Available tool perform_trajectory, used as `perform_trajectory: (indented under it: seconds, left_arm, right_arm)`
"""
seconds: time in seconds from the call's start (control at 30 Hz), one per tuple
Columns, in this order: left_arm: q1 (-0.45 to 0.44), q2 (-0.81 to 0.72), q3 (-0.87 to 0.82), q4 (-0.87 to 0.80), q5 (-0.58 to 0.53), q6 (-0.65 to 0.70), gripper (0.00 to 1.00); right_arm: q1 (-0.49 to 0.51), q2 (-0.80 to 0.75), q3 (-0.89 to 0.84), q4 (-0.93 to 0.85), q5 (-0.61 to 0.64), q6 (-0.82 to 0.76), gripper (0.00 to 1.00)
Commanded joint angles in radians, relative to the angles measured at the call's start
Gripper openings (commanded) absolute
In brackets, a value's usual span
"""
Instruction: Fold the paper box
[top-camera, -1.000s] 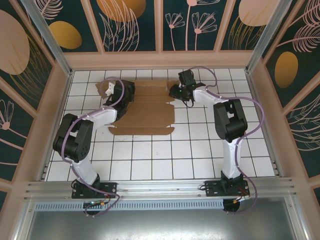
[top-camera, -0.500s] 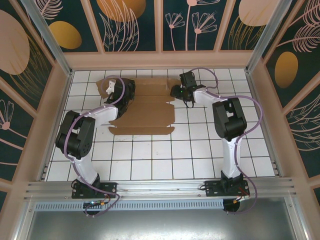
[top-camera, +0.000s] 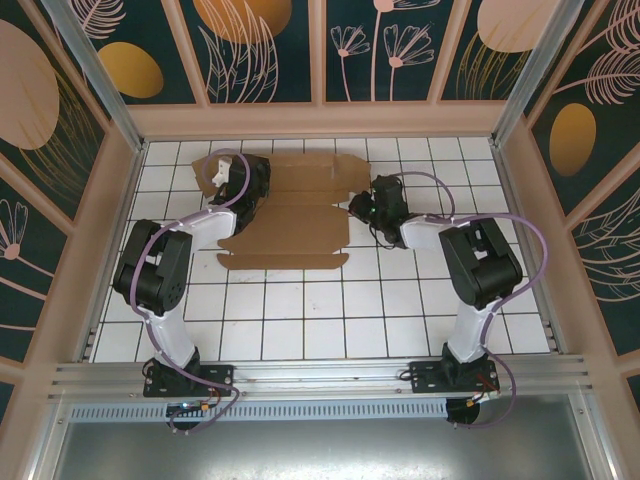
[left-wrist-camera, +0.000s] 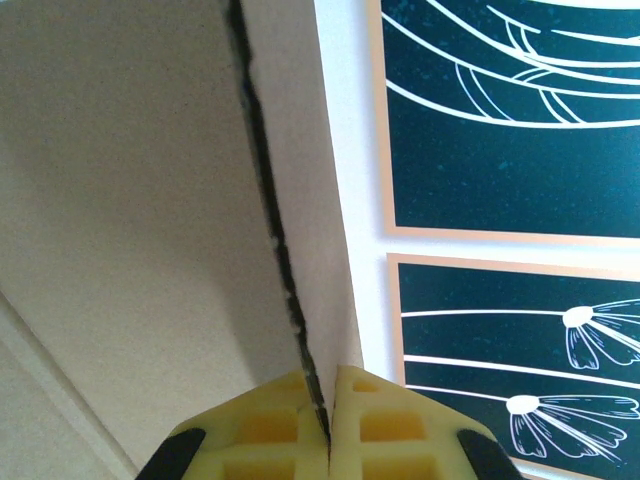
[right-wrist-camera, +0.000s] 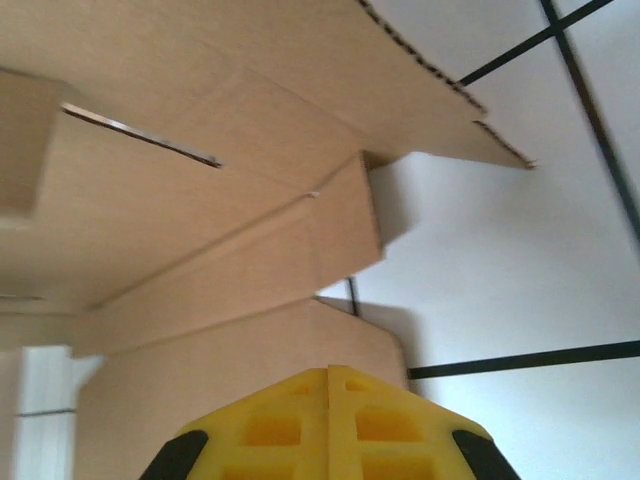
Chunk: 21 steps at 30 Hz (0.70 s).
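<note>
White tiled table (top-camera: 400, 310), paper box (top-camera: 290, 225) at far centre. L gripper (left-wrist-camera: 328, 400) pinches its far-left flap. R gripper (right-wrist-camera: 328, 385) closed, empty, by box's right edge.

Pinching the paper box (left-wrist-camera: 130, 200) edge-on in the left gripper (left-wrist-camera: 328, 425), yellow jaws pressed together on it. Seen as a thin, dark, ragged line rising from the jaws to the top. Left of that, a broad brown face; right, a pale strip, then, farther off, dark teal wall panels (left-wrist-camera: 500, 110) with white flower outlines.
</note>
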<state>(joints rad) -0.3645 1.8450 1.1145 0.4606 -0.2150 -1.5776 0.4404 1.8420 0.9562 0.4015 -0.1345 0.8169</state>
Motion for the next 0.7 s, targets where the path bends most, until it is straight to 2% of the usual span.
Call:
perform_trajectory:
  seconds: [0.0, 0.23, 0.43, 0.53, 0.67]
  left_arm:
    - [0.023, 0.048, -0.053, -0.185, -0.024, -0.015, 0.00]
    - [0.031, 0.048, -0.051, -0.185, -0.011, -0.013, 0.00]
    - [0.032, 0.049, -0.051, -0.185, -0.003, -0.012, 0.00]
    - [0.033, 0.050, -0.048, -0.188, -0.001, -0.012, 0.00]
    - [0.035, 0.056, -0.038, -0.194, 0.000, -0.009, 0.00]
  right_arm:
    - [0.010, 0.012, -0.007, 0.174, -0.020, 0.111, 0.01]
    - [0.011, 0.099, 0.050, 0.208, -0.059, 0.205, 0.00]
    - [-0.019, 0.164, 0.216, -0.003, -0.035, 0.100, 0.00]
    - [-0.026, 0.199, 0.289, -0.096, -0.015, 0.061, 0.13]
    - [-0.035, 0.227, 0.299, -0.107, -0.014, 0.065, 0.30]
